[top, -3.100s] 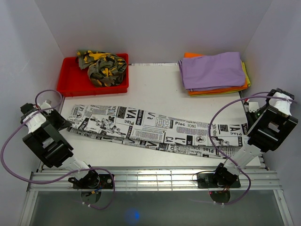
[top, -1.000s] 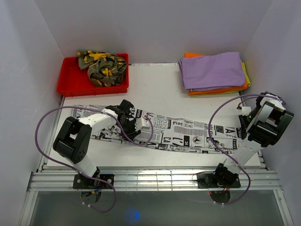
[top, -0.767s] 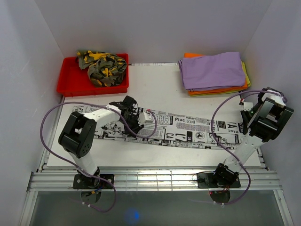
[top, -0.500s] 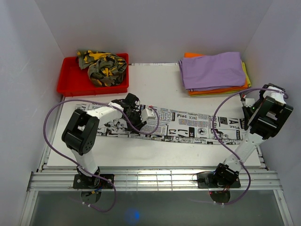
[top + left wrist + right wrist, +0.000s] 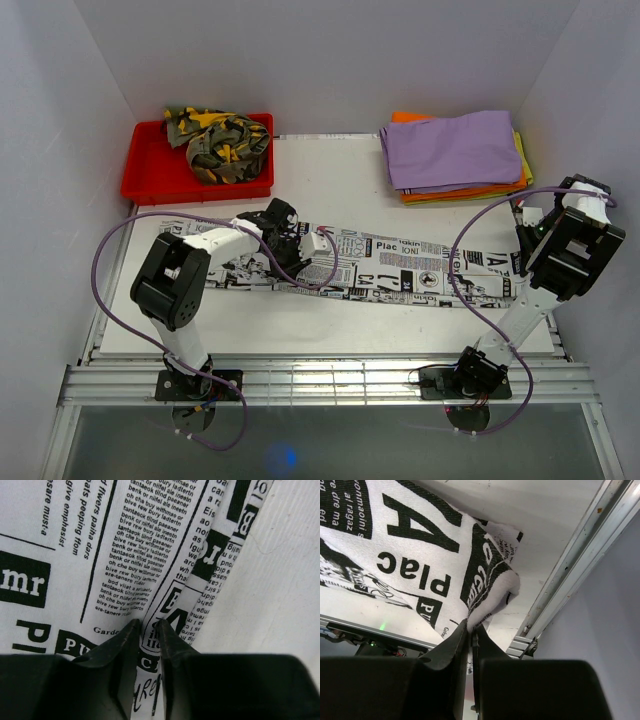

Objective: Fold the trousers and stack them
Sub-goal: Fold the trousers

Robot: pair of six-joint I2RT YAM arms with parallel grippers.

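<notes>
Over the last few seconds our left gripper [image 5: 297, 262] has left the far left end of the newspaper-print trousers [image 5: 400, 272] and come in to about a third of the way along them. In the left wrist view its jaws are nearly together, pinching a raised fold of cloth near the edge of the print [image 5: 145, 625]. Our right gripper [image 5: 524, 252] has stayed at the right end. In its own view the jaws are clamped on the bunched tip of the cloth [image 5: 469, 625], held up beside the table's metal rail.

The trousers now lie as a narrower, straighter band across the middle of the table [image 5: 330, 180], further from the bottom edge of the frame than before. We judge the lengthwise tidying done and the crosswise fold about to start. The folded stack [image 5: 455, 150] waits at upper right, the red tray [image 5: 150, 180] with a camouflage garment [image 5: 218, 140] at upper left.
</notes>
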